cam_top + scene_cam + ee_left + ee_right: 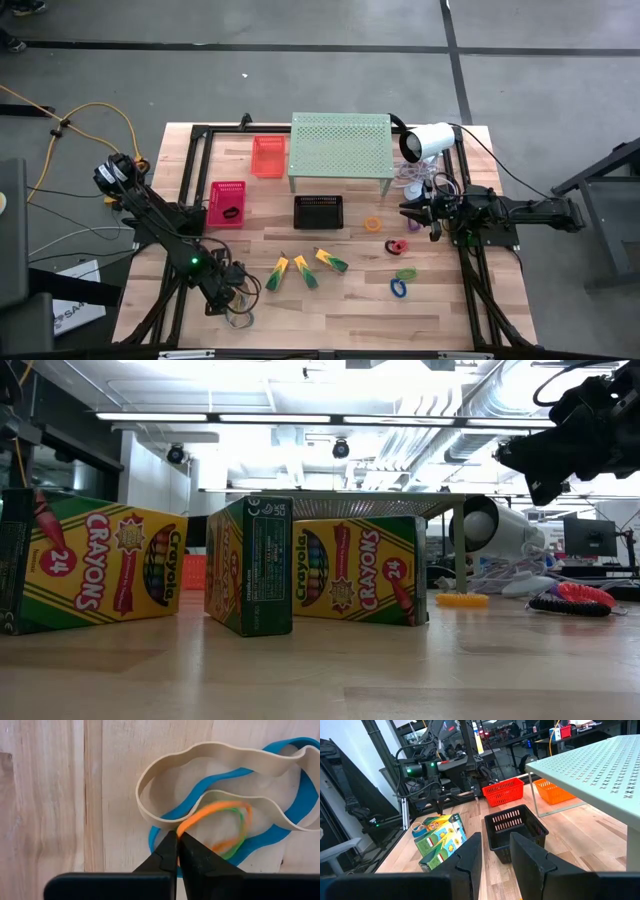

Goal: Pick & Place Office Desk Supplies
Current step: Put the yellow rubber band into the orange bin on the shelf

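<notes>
A: Two arms; which is on the bands?

B: Left gripper (176, 837); down at the table's near-left corner; tips together, pinching the orange band (215, 815); tan band (220, 765) and blue band (235, 825) lie flat, just ahead of the tips.

A: Right gripper (495, 851)?

B: Waiting, fingers apart, near the shelf (340, 142); well off from the pile.

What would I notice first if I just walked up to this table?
Probably the three bright crayon boxes lined up at the table's front middle. Then the big pale-green shelf at the back, and the left gripper down at the front left corner, pinching an orange rubber band from a little tangle.
</notes>
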Tool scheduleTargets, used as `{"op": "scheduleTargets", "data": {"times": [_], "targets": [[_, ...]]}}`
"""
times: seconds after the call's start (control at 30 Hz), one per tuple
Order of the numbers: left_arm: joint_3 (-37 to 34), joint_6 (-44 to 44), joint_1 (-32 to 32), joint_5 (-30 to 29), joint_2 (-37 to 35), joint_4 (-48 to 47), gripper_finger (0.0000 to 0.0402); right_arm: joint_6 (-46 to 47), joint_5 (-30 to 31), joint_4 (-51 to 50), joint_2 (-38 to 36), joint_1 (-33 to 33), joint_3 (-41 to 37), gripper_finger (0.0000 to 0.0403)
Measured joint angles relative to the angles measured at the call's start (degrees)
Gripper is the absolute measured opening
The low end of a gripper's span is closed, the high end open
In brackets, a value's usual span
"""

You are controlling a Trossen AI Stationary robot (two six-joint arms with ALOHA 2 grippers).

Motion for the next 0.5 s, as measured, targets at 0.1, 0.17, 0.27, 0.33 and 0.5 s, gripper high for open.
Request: {"op": "scheduleTargets", "data": {"times": [0.1,0.17,0.27,0.33,0.5], "targets": [[0.0,0.4,0.0,0.0,-1.7,0.0,0.0001,0.0,0.0,0.0,0.0,0.0,0.0,0.0090],[0.0,1.1,0.1,0.0,-3.7,0.0,0.0001,0.0,0.0,0.0,0.0,0.0,0.0,0.0090],[0.0,2.0,0.8,-0.8,-7.7,-0.8,0.0001,0.0,0.0,0.0,0.0,0.0,0.0,0.0090],[0.0,1.9,1.5,-1.9,-10.6,-2.2,0.0001,0.0,0.0,0.0,0.0,0.0,0.0,0.0090],[0.0,1.9,3.6,-4.5,-17.3,-6.4,0.0001,0.0,0.0,0.0,0.0,0.0,0.0,0.0090]]}}
